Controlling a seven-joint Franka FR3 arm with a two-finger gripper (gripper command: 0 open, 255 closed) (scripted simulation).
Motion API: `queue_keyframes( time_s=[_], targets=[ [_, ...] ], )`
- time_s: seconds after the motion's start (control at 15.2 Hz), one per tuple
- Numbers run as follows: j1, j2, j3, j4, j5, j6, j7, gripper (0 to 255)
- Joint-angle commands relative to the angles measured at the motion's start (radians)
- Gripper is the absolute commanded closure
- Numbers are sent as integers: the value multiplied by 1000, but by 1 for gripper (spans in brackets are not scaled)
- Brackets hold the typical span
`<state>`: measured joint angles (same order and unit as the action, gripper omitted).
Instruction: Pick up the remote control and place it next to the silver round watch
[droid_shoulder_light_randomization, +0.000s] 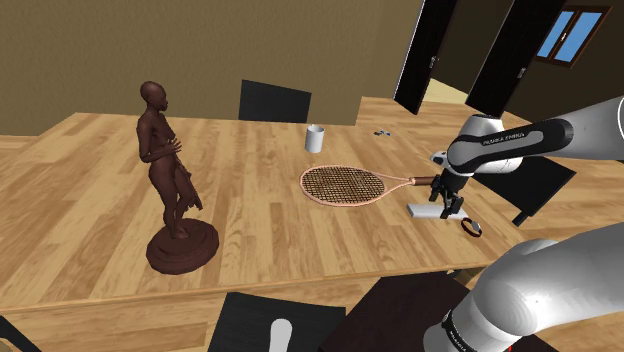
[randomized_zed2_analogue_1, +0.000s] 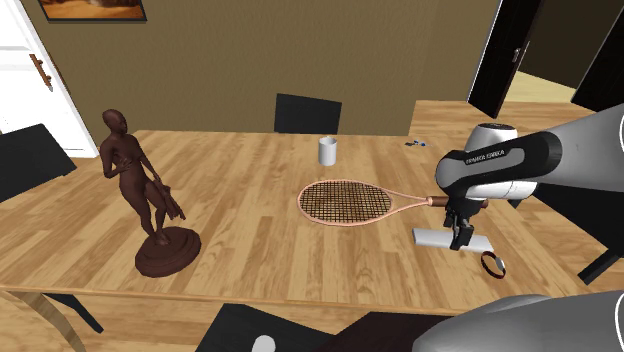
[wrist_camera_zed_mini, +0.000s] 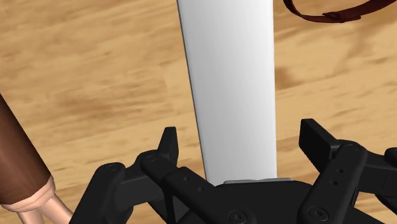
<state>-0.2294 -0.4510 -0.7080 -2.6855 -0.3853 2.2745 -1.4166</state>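
- Far left of the table (droid_shoulder_light_randomization: 90, 230): dark brown statue (droid_shoulder_light_randomization: 170, 190), upright on its round base, well apart from the work. Not involved.
- Further right, toward the far edge: small white cup (droid_shoulder_light_randomization: 314, 137), upright. Also out of the way.
- Centre: tennis racket (droid_shoulder_light_randomization: 345, 184) lying flat, head to the left. Its brown handle (wrist_camera_zed_mini: 19, 165) points right and ends just beside the remote.
- Right of the handle: remote control (randomized_zed2_analogue_1: 432, 237), drawn as a plain pale slab, flat on the wood. Its long axis runs roughly left to right in both exterior views.
- Gripper (wrist_camera_zed_mini: 242, 133) sits directly above the remote, toward its right part, pointing down.
  - Jaws wide: one finger on each long side of the slab, with a strip of wood visible between each finger and the edge, so nothing is clasped.
  - Key relation: the fingers straddle the short width and the long axis runs straight out from the palm. Judged well lined up for a pinch across the narrow sides.
  - Whether the tips are below the top face, cannot tell.
- Furthest right and nearer the table's front edge: watch (randomized_zed2_analogue_1: 493, 265), near the remote's right end but apart from it (band renders dark, maroon in the wrist view, not silver).
- Judgement: the carry would be short, rightward and nearward.
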Motion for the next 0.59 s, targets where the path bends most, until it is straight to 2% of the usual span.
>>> queue_keyframes(
  time_s=[0.0, 0.26, 0.53],
  targets=[
    [0, 0, 0, 0, 0, 0, 0, 0],
    [-15, -93, 58, 70, 9, -162, 10, 0],
    [-15, -93, 58, 70, 9, -162, 10, 0]
  ],
)
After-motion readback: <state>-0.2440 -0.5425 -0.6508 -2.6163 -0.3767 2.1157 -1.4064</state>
